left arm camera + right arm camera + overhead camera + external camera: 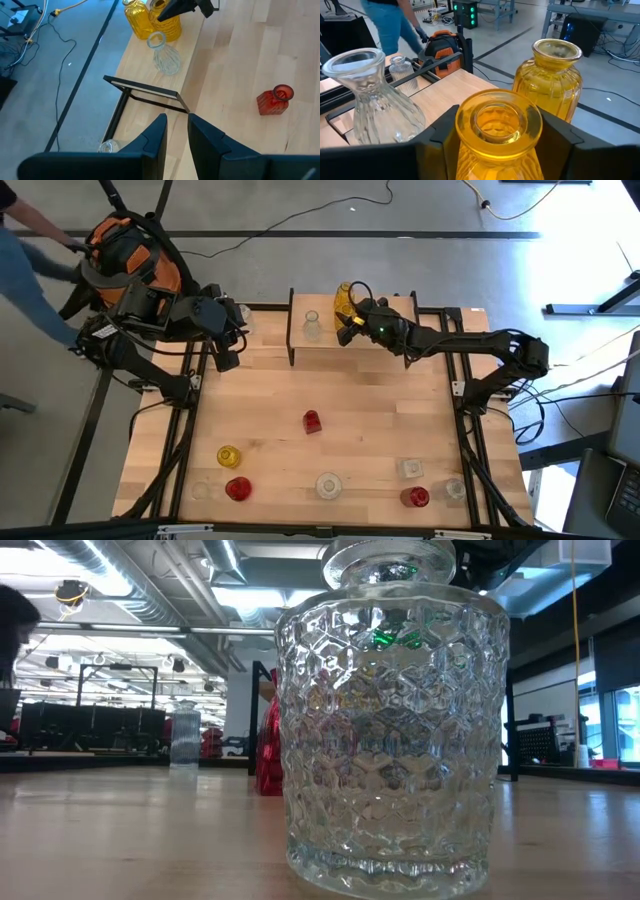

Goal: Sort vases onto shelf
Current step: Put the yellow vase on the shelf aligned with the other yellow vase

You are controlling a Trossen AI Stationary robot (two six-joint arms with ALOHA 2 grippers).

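Note:
The shelf [395, 345] stands at the table's far edge, a light board on black legs. On it are a clear ribbed vase [311, 324] [370, 100] and a yellow vase [555, 75] [137, 20]. My right gripper [350, 322] [500, 145] reaches over the shelf from the right and is opening around a second yellow vase [497, 125] [170, 27]. My left gripper [226, 356] [176, 135] waits open by a narrow gap over the table's far left corner. Several red, yellow and clear vases stand on the tabletop, among them a red one [311, 421] [275, 100]. My right gripper is letting go of the yellow vase between its two fingers [440, 137], one on each side of the body just below the wide mouth [497, 117]. The fingers come in about level from the table's right. The vase stands upright; whether its base rests on the shelf board, I cannot tell.
Along the near edge stand a yellow vase [228, 455], red vases [238, 489] [417, 497] and clear ones [328, 485] [411, 469]. A clear patterned vase [390, 730] fills the low view. A small clear vase [243, 315] sits at the far left corner. A person [30, 250] moves beyond it.

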